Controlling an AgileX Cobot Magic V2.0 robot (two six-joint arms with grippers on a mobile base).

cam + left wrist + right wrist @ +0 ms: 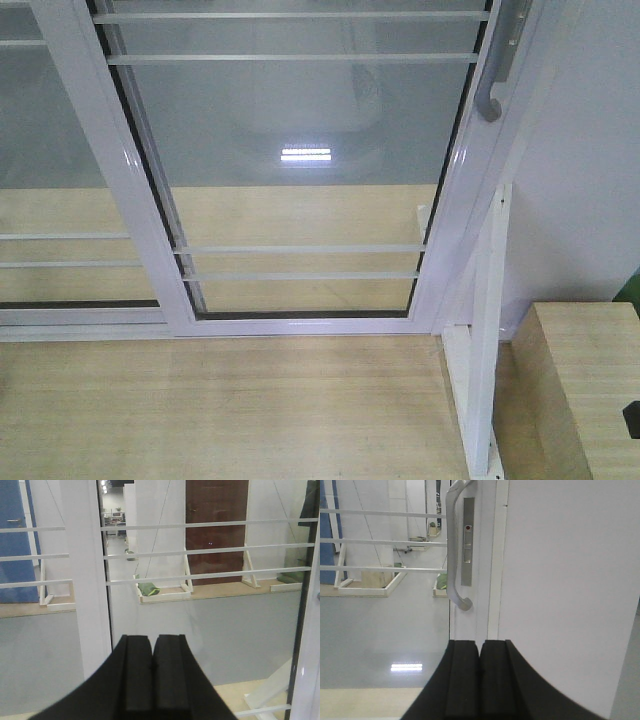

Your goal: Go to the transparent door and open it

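The transparent door (pixel 300 150) fills the front view: clear glass in a glossy white frame, crossed by thin white bars. Its curved grey handle (pixel 492 80) sits on the right stile. In the right wrist view the handle (pixel 452 545) stands just above and slightly left of my right gripper (pixel 480 647), which is shut with nothing between its black pads. My left gripper (pixel 152 642) is also shut and empty, facing the door's glass (pixel 200 615) beside a white stile (pixel 85 580). Neither gripper touches the door.
A second white-framed glass panel (pixel 50 150) without a handle stands to the left. A white wall (pixel 570 580) borders the door on the right. A white support bracket (pixel 485 340) and a wooden block (pixel 585 390) sit at the right on the wooden floor (pixel 220 410).
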